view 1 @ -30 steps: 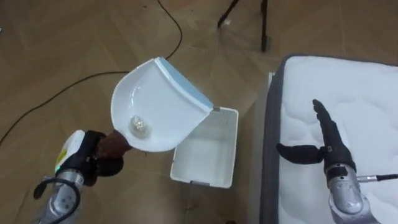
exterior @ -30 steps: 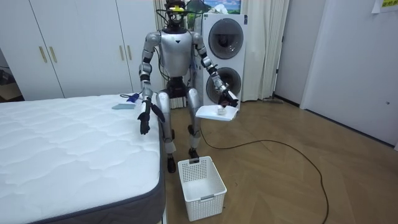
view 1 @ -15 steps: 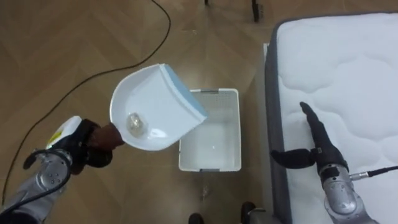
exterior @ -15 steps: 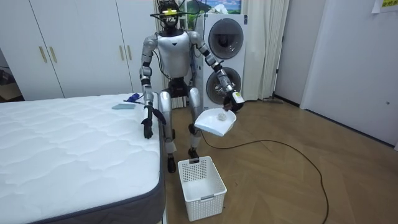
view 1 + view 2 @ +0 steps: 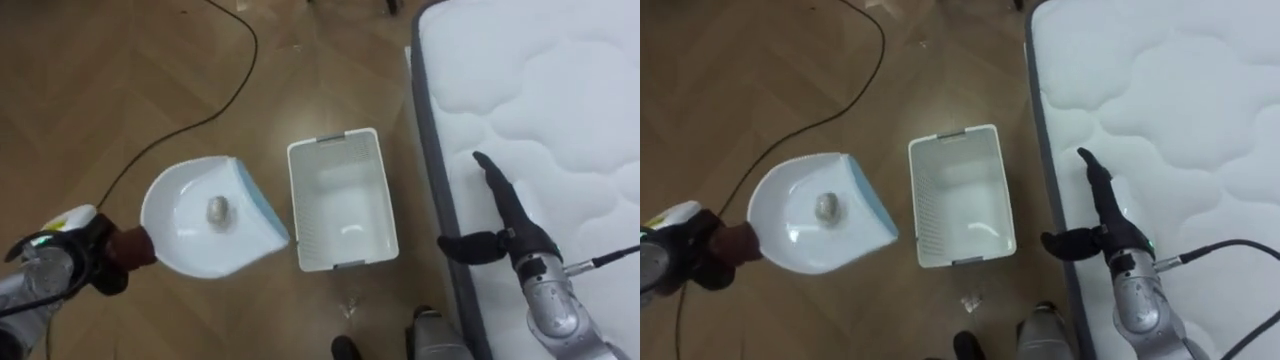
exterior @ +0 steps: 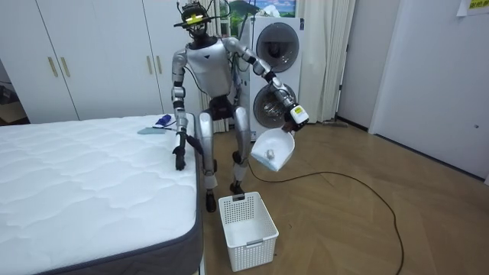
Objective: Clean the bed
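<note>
The basket point(image 5: 300, 205) stands open-topped on the floor point(image 5: 120, 80), its mouth clear from above. The dustpan point(image 5: 180, 235) hangs just left of its rim, over bare boards. On the right, only a narrow strip of floor separates the basket from the bed point(image 5: 540, 90).

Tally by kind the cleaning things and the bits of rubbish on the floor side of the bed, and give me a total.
Dustpan: 1
Basket: 1
Crumpled ball: 1
Floor scrap: 1
Total: 4
</note>
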Robot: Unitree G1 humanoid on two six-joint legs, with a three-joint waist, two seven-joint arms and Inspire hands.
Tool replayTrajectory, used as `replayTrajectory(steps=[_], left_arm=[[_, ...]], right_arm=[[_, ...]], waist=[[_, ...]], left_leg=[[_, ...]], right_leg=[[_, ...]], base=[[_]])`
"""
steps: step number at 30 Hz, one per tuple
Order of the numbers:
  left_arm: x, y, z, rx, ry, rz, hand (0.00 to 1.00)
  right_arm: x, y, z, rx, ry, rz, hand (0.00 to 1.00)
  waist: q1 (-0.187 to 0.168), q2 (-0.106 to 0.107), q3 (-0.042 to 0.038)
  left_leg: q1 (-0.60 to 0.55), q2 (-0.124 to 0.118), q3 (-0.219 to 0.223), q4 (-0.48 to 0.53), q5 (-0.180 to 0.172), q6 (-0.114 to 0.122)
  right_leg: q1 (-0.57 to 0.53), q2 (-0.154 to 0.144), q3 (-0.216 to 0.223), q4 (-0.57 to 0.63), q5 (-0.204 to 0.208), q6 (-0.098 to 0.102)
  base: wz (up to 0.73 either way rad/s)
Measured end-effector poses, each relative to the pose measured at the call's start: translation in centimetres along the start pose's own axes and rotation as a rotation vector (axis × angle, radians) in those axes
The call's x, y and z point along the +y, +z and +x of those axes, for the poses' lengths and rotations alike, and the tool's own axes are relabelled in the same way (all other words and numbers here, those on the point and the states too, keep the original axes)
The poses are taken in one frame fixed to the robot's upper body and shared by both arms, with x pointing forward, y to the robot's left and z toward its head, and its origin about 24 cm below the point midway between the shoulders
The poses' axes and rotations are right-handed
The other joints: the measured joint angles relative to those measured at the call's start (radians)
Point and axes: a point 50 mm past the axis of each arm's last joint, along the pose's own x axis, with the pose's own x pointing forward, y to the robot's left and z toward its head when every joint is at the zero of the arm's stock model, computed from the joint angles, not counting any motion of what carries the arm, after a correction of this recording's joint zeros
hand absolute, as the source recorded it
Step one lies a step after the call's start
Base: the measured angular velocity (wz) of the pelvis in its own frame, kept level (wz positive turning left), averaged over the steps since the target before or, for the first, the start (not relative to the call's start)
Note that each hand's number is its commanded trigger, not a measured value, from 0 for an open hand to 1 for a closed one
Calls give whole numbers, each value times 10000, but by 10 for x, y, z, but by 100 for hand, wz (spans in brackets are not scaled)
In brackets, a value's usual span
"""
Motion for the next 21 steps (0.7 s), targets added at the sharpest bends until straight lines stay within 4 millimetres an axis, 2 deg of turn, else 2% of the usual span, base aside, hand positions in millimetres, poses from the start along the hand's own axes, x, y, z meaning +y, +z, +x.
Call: replayTrajectory(steps=[2, 4, 7, 9, 11, 21], left_arm=[[8, -4, 0, 223, -47, 801, 100], [17, -6, -1, 349, 143, 1019, 100], [25, -9, -1, 480, 336, 1364, 100], [25, -10, -2, 544, 316, 1568, 100], [25, -9, -1, 553, 303, 1903, 100], [24, -7, -1, 570, 201, 2626, 100]], right_arm=[[-2, 6, 1, -327, -58, -70, 0], [-1, 9, 1, -460, -75, -104, 0], [-1, 10, 2, -579, -72, -114, 0], [-1, 12, 2, -655, -35, -138, 0], [-2, 14, 4, -768, -54, -117, 0], [-1, 18, 8, -822, 227, -126, 0]], waist=[[-12, 124, 9], [-62, 186, 13], [-171, 361, 8], [-195, 461, 13], [-242, 650, 10], [-268, 627, 26]], left_leg=[[2, -101, 396, -34, -15, 36], [-3, -169, 444, -3, -15, 37], [38, -156, 504, -5, -15, 37], [138, -160, 702, -28, -16, 36], [189, -169, 725, -30, -16, 36], [292, -154, 877, 72, -22, 20]], right_leg=[[-310, -124, 257, 356, -142, 15], [-422, -207, 418, 537, -217, 17], [-417, -104, 539, 594, -265, 25], [-417, -99, 676, 676, -313, 37], [-419, -90, 747, 706, -314, 37], [-458, -100, 787, 1001, -422, -44]], base=[[-21], [-9], [-1], [-9], [-10], [-2]])
